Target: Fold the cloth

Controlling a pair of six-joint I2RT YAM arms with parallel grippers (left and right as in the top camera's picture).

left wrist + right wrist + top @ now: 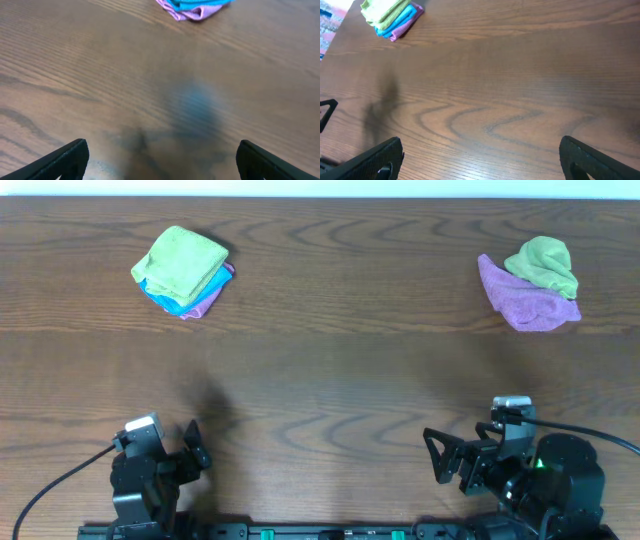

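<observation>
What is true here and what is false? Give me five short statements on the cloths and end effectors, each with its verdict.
1. The folded stack is topped in green. True.
2. The left end effector grips a cloth. False: it is open and holds nothing.
3. The crumpled green cloth lies on a purple cloth. True.
4. The right end effector is shut. False: its jaws stand wide apart, with nothing between them.
5. Both piles lie right in front of the end effectors. False: both lie at the far side of the table.
</observation>
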